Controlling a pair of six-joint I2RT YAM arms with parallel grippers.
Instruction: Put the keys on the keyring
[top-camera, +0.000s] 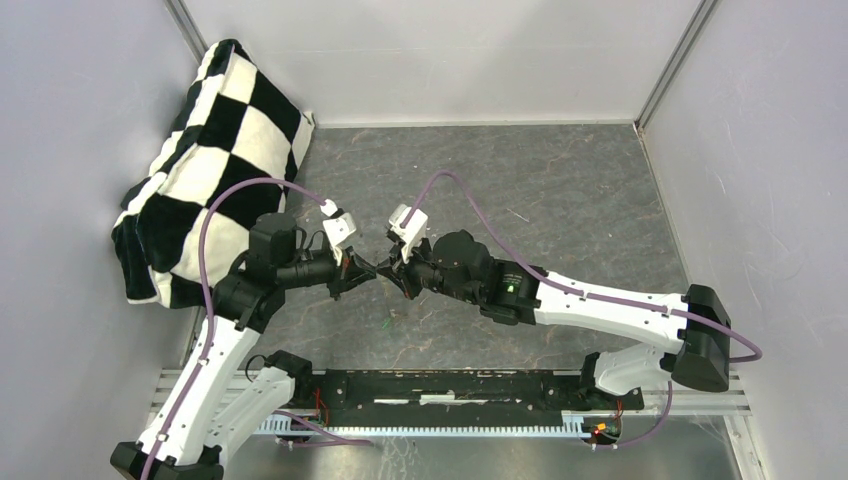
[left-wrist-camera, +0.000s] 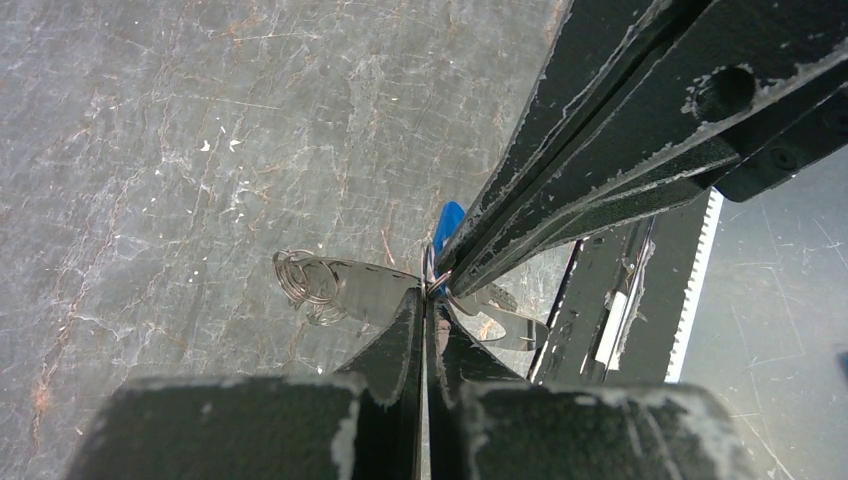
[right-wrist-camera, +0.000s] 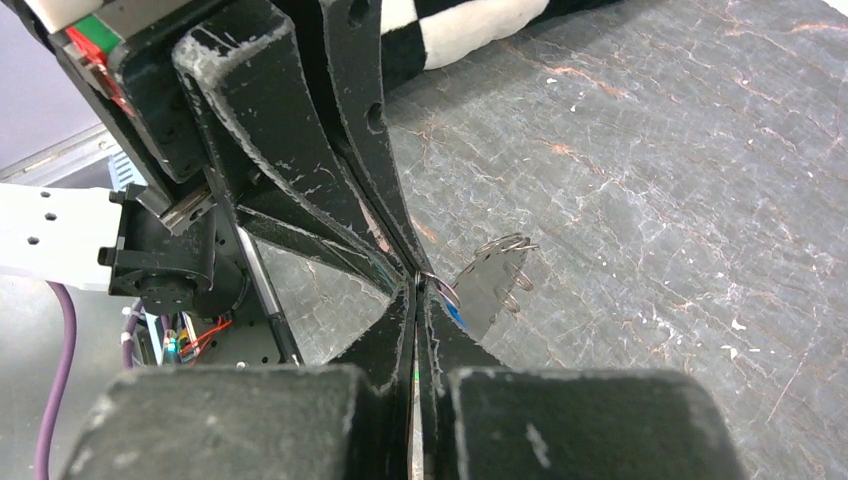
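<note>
At the near edge of the dark grey, marble-veined worktop (top-camera: 560, 200) runs the black metal rail (top-camera: 450, 385) that carries my two bases. Just beyond it a tiny green speck (top-camera: 385, 322) lies on the worktop, too small for me to name. Past that, nearer the left edge than the right, my two pincers meet tip to tip above the surface. My left pincer (left-wrist-camera: 424, 300) is squeezed closed on the thin grey wire keyring (left-wrist-camera: 303, 278), whose coils stick out towards the far edge. My right pincer (right-wrist-camera: 417, 290) is squeezed closed on the thin wire ring, and the small key (left-wrist-camera: 448, 224) with the blue plastic head lies against its fingers just behind the tips. A black-and-white chequered cushion (top-camera: 215, 150) leans in the far left corner. Plain grey walls (top-camera: 440, 50) close in the worktop on three sides.
</note>
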